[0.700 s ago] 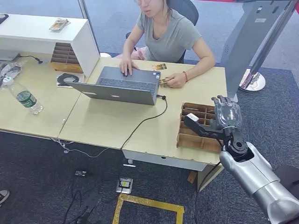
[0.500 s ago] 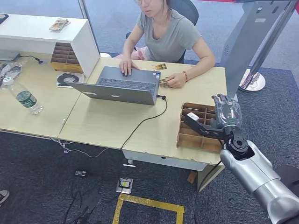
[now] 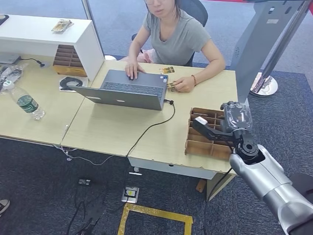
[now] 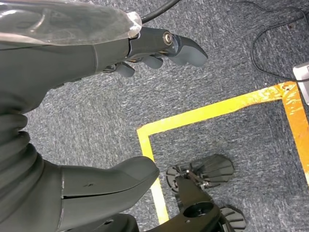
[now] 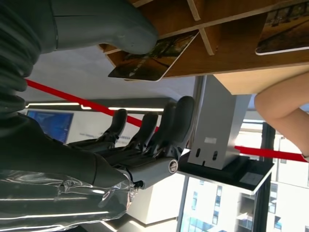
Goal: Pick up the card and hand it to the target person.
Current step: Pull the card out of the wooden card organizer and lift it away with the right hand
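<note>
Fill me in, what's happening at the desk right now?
The right hand is over the wooden slotted card holder at the desk's near corner; in the right wrist view its thumb touches a card in a slot, its fingers apart and holding nothing. A person sits at the laptop. The left hand hangs over the carpet.

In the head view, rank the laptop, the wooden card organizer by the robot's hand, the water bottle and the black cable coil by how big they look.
Largest to smallest:
1. laptop
2. wooden card organizer
3. water bottle
4. black cable coil

The last two look close in size, so their order is unsure.
</note>
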Motion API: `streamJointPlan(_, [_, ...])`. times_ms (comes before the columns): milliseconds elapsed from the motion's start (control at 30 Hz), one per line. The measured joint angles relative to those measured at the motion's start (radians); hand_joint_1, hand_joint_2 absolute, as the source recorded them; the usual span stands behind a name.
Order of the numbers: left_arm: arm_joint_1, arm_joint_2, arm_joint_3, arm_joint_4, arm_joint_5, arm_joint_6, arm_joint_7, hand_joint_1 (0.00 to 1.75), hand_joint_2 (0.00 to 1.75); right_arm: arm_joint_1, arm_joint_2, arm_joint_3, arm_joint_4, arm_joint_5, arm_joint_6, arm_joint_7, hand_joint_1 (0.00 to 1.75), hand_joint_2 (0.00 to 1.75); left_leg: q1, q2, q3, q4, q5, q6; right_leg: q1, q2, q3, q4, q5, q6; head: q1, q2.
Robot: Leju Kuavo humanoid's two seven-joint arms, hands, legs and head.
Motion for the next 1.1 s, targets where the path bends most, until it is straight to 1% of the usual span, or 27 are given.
streamJointPlan(467, [0.007, 0.0, 0.0, 0.0, 0.0, 0.003, -0.001, 0.0, 1.75, -0.011, 0.008, 0.0, 0.04, -0.016, -0.004, 0.001, 0.75, 1.75, 0.0, 0.0, 0.0, 0.0, 0.0, 0.0, 0.0, 0.0, 0.0, 0.0, 0.0, 0.0, 0.0, 0.0])
streamJointPlan(667, [0.009, 0.002, 0.0, 0.0, 0.0, 0.003, -0.002, 0.0, 1.75, -0.012, 0.008, 0.0, 0.056, -0.017, -0.006, 0.007, 0.82, 1.75, 0.0, 0.0, 0.0, 0.0, 0.0, 0.0, 0.0, 0.0, 0.0, 0.0, 0.0, 0.0, 0.0, 0.0])
streamJointPlan(800, [0.01, 0.004, 0.0, 0.0, 0.0, 0.003, -0.002, 0.0, 1.75, -0.012, 0.008, 0.0, 0.063, -0.017, -0.007, 0.013, 0.82, 1.75, 0.0, 0.0, 0.0, 0.0, 0.0, 0.0, 0.0, 0.0, 0.0, 0.0, 0.0, 0.0, 0.0, 0.0])
streamJointPlan(933, [0.011, 0.005, 0.0, 0.0, 0.0, 0.003, -0.002, 0.0, 1.75, -0.012, 0.008, 0.0, 0.066, -0.016, -0.009, 0.02, 0.86, 1.75, 0.0, 0.0, 0.0, 0.0, 0.0, 0.0, 0.0, 0.0, 0.0, 0.0, 0.0, 0.0, 0.0, 0.0])
streamJointPlan(1100, [0.011, 0.007, 0.0, 0.0, 0.0, 0.001, -0.001, 0.0, 1.75, -0.012, 0.008, 0.0, 0.066, -0.015, -0.01, 0.026, 0.79, 1.75, 0.0, 0.0, 0.0, 0.0, 0.0, 0.0, 0.0, 0.0, 0.0, 0.0, 0.0, 0.0, 0.0, 0.0])
